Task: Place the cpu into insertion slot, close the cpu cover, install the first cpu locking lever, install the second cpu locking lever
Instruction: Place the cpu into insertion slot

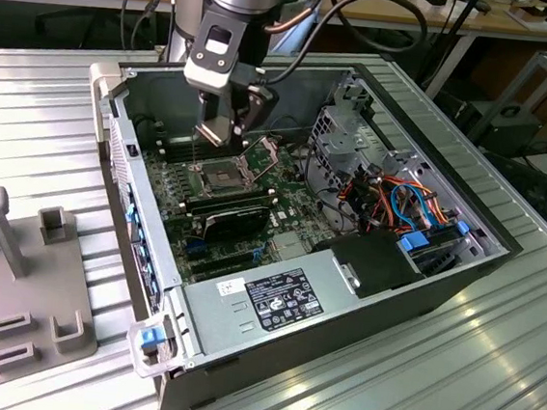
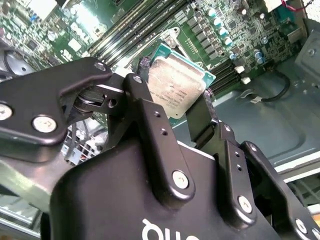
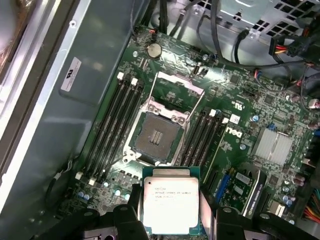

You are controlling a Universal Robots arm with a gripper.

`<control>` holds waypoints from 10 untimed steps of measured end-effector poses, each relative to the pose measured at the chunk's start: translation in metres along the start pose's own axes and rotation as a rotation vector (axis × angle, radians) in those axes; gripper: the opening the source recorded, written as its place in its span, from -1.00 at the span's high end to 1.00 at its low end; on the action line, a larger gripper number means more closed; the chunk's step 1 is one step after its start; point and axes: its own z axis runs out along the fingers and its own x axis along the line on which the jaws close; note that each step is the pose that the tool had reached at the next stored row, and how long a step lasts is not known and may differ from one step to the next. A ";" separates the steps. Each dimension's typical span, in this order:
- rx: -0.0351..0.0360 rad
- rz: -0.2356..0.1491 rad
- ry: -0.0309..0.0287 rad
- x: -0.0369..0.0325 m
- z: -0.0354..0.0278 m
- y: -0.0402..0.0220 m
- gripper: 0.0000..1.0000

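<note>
The exterior view looks down at a slant, from well off, on the whole open grey metal computer case (image 1: pixel 421 287) on the ribbed silver bench (image 1: pixel 489 381). The first wrist view faces down on the green circuit board (image 3: pixel 240 115) inside, nearer. The second wrist view looks along the black gripper (image 2: pixel 170 100) from very close. Both wrist views share the small square silver-topped cpu (image 3: pixel 171 197) (image 2: pixel 175 85) and that board.

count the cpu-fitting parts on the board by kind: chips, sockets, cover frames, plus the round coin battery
cpu: 1
insertion slot: 1
cpu cover: 1
coin battery: 1
total: 4
</note>
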 end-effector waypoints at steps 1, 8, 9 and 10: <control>0.0007 0.029 -0.0013 0.0000 0.0006 0.0000 -0.09; 0.0039 0.165 -0.0072 0.0001 0.0036 -0.0002 -0.09; 0.0044 0.187 -0.0082 0.0001 0.0041 -0.0002 -0.09; 0.0047 0.201 -0.0088 0.0001 0.0044 -0.0002 -0.09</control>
